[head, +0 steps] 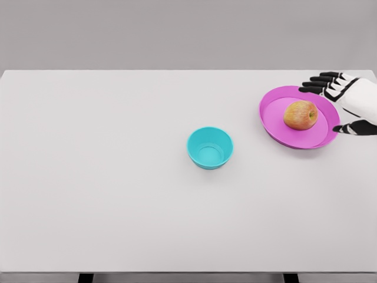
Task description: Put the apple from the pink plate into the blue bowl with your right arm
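Observation:
A red-yellow apple (301, 115) lies in the middle of the pink plate (277, 127) at the right of the white table. My right hand (330, 106) comes in from the right edge, just beside the plate's right rim, fingers spread and holding nothing. Its black fingers (321, 82) reach over the plate's far right rim and the thumb (347, 128) sits by the near right rim; the apple lies a short way to the left of the palm. The blue bowl (210, 147) stands upright and holds nothing, near the table's middle, left of the plate.
The white table (106, 177) spreads wide to the left and front of the bowl. Its front edge runs along the bottom of the view, with two dark legs below it.

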